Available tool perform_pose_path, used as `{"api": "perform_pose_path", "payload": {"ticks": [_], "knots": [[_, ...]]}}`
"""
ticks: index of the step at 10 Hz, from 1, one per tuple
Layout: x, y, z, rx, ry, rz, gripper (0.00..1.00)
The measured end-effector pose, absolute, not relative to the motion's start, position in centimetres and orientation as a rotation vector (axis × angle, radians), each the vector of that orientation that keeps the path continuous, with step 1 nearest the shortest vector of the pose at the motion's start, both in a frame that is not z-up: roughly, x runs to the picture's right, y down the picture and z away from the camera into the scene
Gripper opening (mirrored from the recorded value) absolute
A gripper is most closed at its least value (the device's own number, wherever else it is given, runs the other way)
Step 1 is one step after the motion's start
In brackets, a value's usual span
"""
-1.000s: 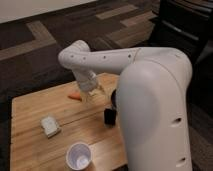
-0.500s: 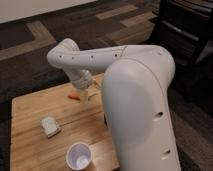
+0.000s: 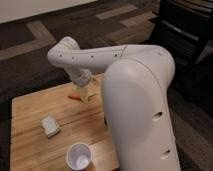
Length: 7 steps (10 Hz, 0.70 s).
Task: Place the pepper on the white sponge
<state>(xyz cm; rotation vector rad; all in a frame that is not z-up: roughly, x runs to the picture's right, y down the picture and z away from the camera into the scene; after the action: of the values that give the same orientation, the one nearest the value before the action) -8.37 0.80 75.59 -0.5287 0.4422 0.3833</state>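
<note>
The small orange-red pepper (image 3: 74, 96) lies on the wooden table (image 3: 30, 107) near its far edge. My gripper (image 3: 86, 93) hangs just to the right of the pepper, well above the table, at the end of the white arm that reaches in from the right. The off-white sponge (image 3: 50, 126) lies flat on the table to the front left of the pepper, well apart from the gripper.
A white plastic cup (image 3: 79, 157) stands upright near the table's front edge. My large white arm body (image 3: 140, 110) hides the right part of the table. Dark patterned carpet (image 3: 30, 45) surrounds the table, and a black cabinet (image 3: 187, 35) stands at the far right.
The arm has swung further left and the gripper has stayed at about the same height. The pepper, sponge and cup have stayed in place.
</note>
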Motion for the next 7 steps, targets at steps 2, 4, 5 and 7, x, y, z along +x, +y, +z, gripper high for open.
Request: {"api": "perform_pose_path", "payload": {"ticks": [2,4,5,7], "knots": [[-9.3,0.3,76.2,-0.507,0.336,0.362,0.65],[-10.2,0.8,77.1,-0.521,0.211,0.311,0.65],[-10.8,1.0,77.5,-0.53,0.147,0.269,0.65],[-11.3,1.2,78.6,-0.533,0.069,0.192,0.65]]}}
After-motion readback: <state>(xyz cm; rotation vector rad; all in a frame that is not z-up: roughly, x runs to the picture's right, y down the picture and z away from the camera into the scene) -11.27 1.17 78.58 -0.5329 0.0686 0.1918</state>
